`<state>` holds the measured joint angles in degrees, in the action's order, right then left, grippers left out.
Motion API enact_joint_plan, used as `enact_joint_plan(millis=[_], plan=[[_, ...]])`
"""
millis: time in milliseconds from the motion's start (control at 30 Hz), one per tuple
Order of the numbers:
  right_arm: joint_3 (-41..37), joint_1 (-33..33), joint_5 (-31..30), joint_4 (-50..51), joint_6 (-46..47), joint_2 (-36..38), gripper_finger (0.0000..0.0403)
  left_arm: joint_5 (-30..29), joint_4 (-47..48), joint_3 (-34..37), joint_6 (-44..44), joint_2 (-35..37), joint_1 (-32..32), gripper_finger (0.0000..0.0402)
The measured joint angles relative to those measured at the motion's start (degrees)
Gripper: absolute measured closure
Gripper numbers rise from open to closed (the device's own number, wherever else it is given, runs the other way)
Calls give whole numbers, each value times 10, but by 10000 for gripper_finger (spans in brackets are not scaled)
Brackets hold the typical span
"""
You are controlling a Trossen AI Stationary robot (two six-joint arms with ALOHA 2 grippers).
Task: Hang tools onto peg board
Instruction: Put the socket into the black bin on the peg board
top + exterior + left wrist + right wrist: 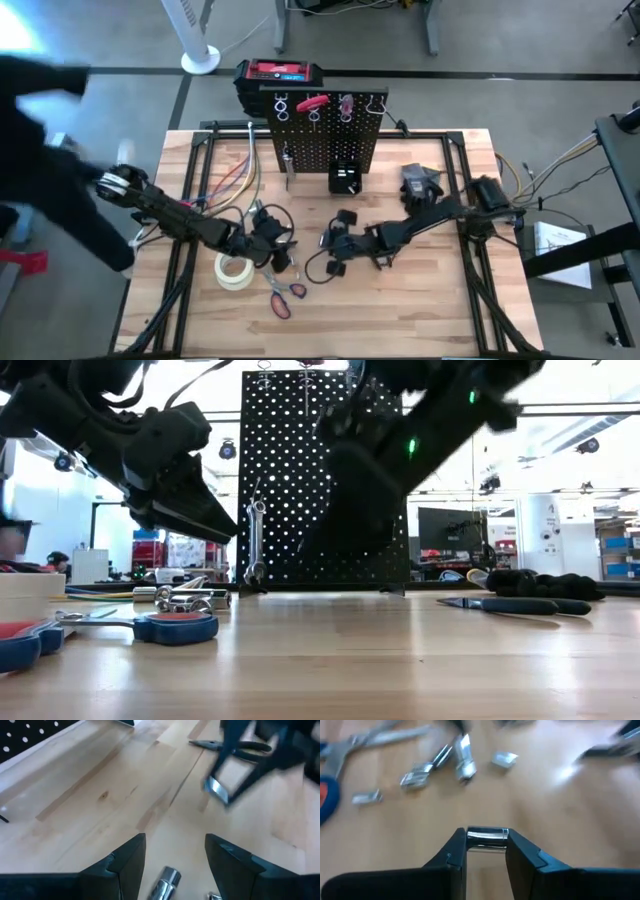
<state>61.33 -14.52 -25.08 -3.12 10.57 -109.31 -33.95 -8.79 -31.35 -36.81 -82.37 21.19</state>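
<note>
The right gripper (486, 851) sits low over the middle of the desk (400, 320), its fingers (452, 852) pinching a small silver socket (487, 839) crosswise between the tips. The hold looks shallow: the socket is round and smooth and only the very tips touch it, so it could roll or squirt out as the arm lifts, or twist in the grip and arrive at the peg board (325, 140) at a bad angle. The board stands upright at the back of the desk with a small black bin (345, 178) at its foot; that bin is the likely home for a socket, and a tilted or slipping piece could miss its mouth and bounce onto the desk. The left gripper (175, 855) hovers just beside, over the loose sockets (440, 762) left of centre, fingers spread with another socket (165, 882) lying between them and not yet gripped. The two arms are near each other, so a rising right arm could clip the left one if both move at once. Scissors (283, 298) and the tape roll (234, 270) lie at the front left, and pliers (515, 604) rest apart on the right, clear of the likely path to the board
</note>
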Motion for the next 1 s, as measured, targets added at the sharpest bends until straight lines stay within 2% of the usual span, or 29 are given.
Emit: enact_joint_plan(millis=[233, 467, 900, 1000], plan=[[-1, 5, -83, 56, -67, 119, 327, 0, 4, 0, -2, 0, 9, 206], [-12, 46, -96, 76, -92, 195, 326, 1, 3, 0, 1, 0, 16, 206], [-37, 137, -89, 117, -57, 197, 324, 1, 14, -1, 2, 0, 27, 206], [-37, 156, -69, 118, -35, 197, 315, 1, 17, -1, 2, 0, 27, 206]])
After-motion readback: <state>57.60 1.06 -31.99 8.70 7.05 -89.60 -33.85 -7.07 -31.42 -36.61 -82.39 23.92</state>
